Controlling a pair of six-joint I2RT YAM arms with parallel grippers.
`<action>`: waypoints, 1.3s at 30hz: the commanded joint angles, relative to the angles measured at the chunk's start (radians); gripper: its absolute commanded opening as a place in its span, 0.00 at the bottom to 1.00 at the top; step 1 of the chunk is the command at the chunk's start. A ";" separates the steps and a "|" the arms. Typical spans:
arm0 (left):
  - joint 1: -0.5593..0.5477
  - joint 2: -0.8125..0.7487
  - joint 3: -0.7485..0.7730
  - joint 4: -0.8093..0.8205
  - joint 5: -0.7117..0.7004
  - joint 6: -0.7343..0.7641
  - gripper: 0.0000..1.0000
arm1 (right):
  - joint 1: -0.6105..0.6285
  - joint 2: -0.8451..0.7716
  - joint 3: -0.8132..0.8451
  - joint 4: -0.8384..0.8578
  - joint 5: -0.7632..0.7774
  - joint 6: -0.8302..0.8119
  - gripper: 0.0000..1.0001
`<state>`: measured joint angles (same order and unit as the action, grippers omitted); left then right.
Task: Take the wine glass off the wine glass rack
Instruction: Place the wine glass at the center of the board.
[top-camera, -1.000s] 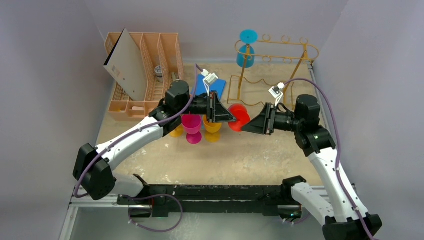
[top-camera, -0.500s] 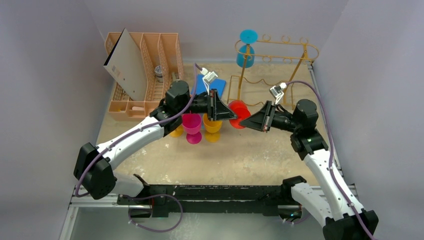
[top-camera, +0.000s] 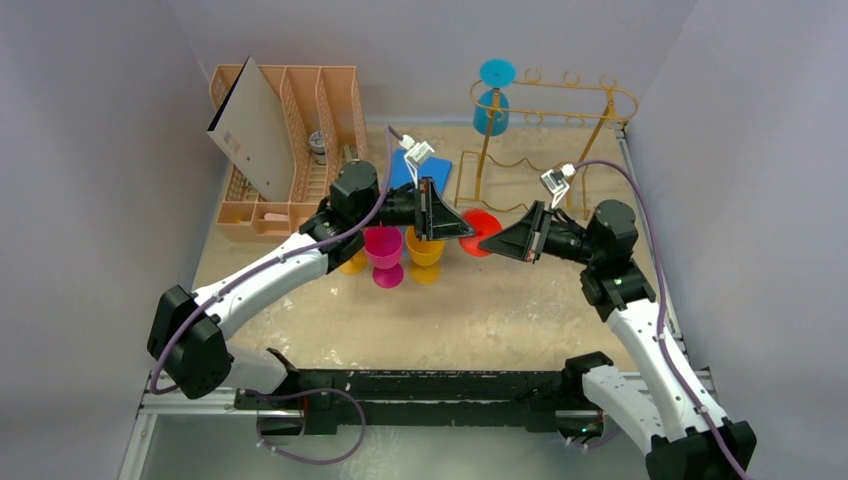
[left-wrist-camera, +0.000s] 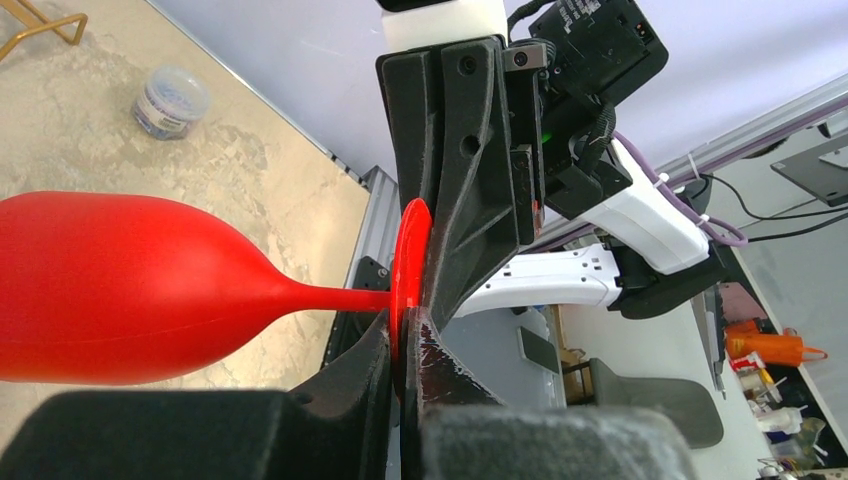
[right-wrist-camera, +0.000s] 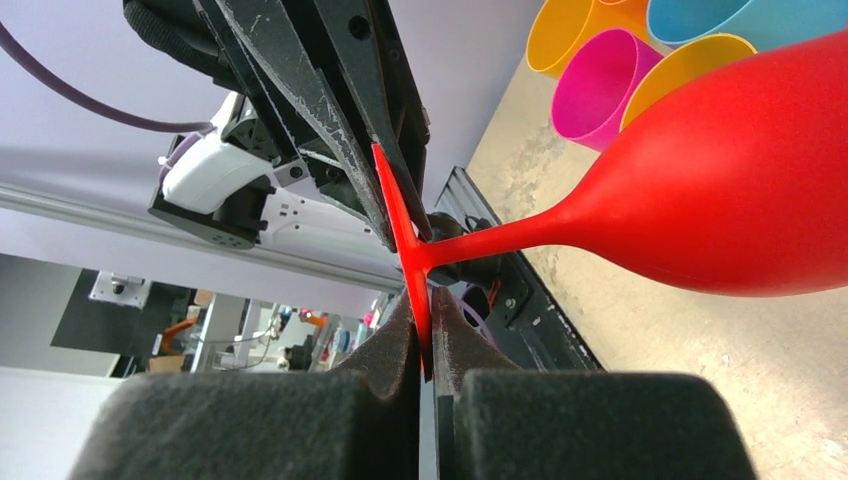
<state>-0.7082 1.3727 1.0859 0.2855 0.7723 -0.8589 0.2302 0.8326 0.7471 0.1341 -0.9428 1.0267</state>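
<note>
Between the left gripper (left-wrist-camera: 405, 338) and right gripper (right-wrist-camera: 428, 338), both clamped on its foot (left-wrist-camera: 410, 235), the red glass (left-wrist-camera: 120, 290) seems mid hand-over, off the rack (top-camera: 484, 150); next, 1 must release.

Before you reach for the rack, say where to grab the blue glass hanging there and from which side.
Grip the blue wine glass by its bowl, below the top rail of the wine glass rack. It hangs upside down at the left end, foot on the rails, bowl free. Coming in level from the near side probably suits best.
</note>
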 joint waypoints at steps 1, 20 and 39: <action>-0.008 -0.022 0.026 0.003 0.042 0.052 0.00 | 0.003 0.005 0.000 0.031 -0.001 -0.013 0.00; -0.007 -0.075 0.043 -0.112 0.008 0.121 0.54 | 0.003 -0.098 -0.053 0.101 -0.065 -0.294 0.00; 0.056 -0.220 0.095 -0.454 -0.082 0.279 0.71 | 0.025 -0.107 -0.172 0.432 -0.389 -0.580 0.00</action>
<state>-0.7017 1.2167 1.1374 -0.0887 0.7113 -0.6304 0.2371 0.7238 0.5560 0.4755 -1.1847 0.5652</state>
